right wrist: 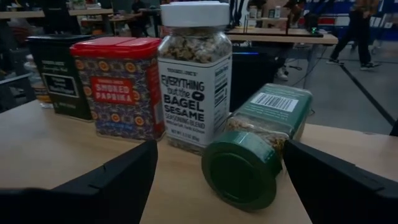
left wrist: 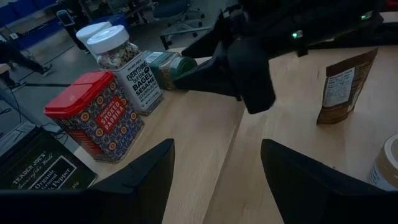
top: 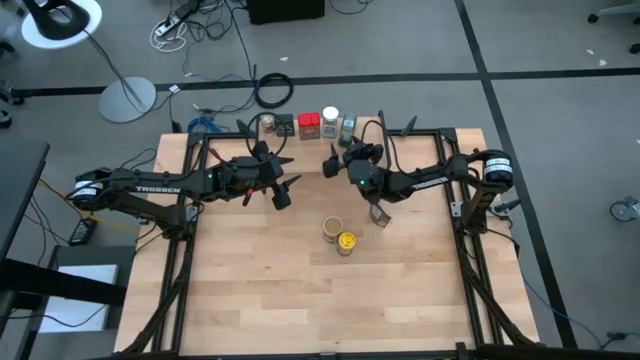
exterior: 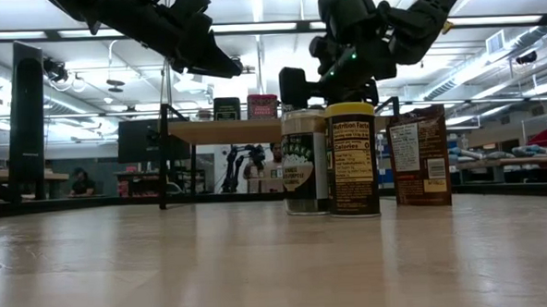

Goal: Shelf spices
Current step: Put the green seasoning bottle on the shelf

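Observation:
The shelf (top: 300,136) stands at the table's far edge. On its wooden board (right wrist: 56,143) stand a dark tin (right wrist: 59,74), a red tin (right wrist: 121,87) and a white-lidded jar (right wrist: 194,74). A green jar (right wrist: 258,143) lies on its side beside them, lid toward my right gripper (right wrist: 221,186). That gripper is open and level at the shelf, with its fingers on either side of the green lid. My left gripper (top: 283,192) hangs open over the table, left of centre, with nothing in it. Two jars (top: 339,236) and a brown pouch (top: 378,213) stand mid-table. My right gripper comes level from the table's near side, with the green jar's lid end (right wrist: 239,171) between its open fingers. One finger (right wrist: 336,180) is close against the jar's side; I cannot tell whether it touches. The jar rests on its side on the shelf board.
A further small jar (top: 267,125) stands at the shelf's left end. In the low view the pale-lidded jar (exterior: 304,161), the yellow-lidded jar (exterior: 352,157) and the pouch (exterior: 419,156) stand in a row. Bare tabletop (top: 300,290) lies nearer the front edge.

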Available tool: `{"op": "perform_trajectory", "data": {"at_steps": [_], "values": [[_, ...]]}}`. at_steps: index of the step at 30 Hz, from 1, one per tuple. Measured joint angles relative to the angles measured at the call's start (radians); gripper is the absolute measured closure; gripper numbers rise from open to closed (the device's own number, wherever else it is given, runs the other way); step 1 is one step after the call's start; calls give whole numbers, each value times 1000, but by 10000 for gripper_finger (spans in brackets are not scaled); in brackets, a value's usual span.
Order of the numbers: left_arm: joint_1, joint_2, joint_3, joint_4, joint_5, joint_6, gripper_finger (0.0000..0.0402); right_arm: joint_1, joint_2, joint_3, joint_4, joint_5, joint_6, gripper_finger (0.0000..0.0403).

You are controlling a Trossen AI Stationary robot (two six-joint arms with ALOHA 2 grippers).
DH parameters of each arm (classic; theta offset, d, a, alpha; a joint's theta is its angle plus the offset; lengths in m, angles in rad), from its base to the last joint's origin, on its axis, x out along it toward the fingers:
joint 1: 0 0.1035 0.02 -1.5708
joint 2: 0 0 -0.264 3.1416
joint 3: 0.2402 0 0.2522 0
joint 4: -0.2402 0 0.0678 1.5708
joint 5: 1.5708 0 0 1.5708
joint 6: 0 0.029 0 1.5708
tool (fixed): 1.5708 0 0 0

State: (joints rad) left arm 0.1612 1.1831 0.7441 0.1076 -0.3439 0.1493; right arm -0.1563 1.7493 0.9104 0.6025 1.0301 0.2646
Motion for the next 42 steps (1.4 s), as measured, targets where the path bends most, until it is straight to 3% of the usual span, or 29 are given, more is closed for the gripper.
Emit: {"op": "perform_trajectory", "data": {"at_steps": [21,27,42], "values": [[0,0,0,-2,0,1,158,-34,0,0,-90,12,75,85],[0,0,0,-2,0,1,158,-57,0,0,-90,-69,67,82],[0,0,0,-2,0,2,158,-70,0,0,-89,-87,83,77]]}}
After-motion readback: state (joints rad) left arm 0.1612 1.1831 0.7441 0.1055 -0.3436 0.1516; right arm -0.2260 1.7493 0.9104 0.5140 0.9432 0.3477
